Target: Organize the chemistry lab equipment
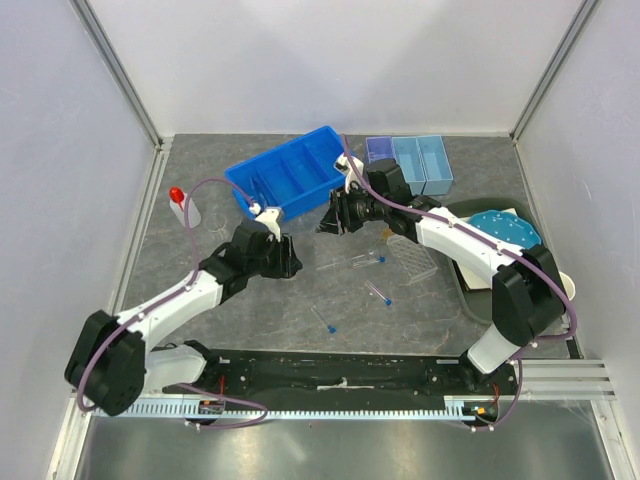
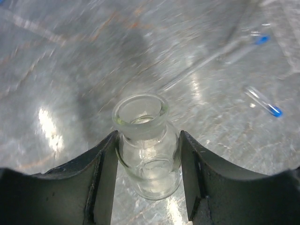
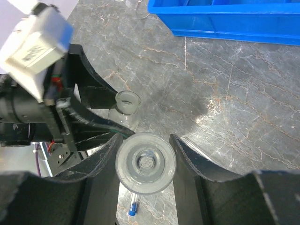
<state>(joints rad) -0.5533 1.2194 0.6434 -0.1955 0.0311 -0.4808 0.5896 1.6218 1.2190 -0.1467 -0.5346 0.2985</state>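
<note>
I'm watching left gripper [image 2: 149, 140] clenching small clear round-bodied glass bottle [image 2: 149, 161], both black fingers pressing its sides, smooth flared lip pointing ahead. Right gripper [image 3: 146, 140] is grasping round clear glass piece [image 3: 146, 162], moulded disc face toward camera. Blue-capped clear test tube [image 2: 265, 102] is lying ahead-right of left gripper on marbled grey tabletop [image 3: 225, 93]. Bright blue plastic bin [image 3: 225, 18] is sitting well ahead of right gripper; I cannot tell its contents.

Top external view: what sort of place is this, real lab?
Likely a robot test cell staged as a lab bench: white enclosure walls, blue-capped test tubes loose on the table, and a small glass bottle in the left gripper.
</note>
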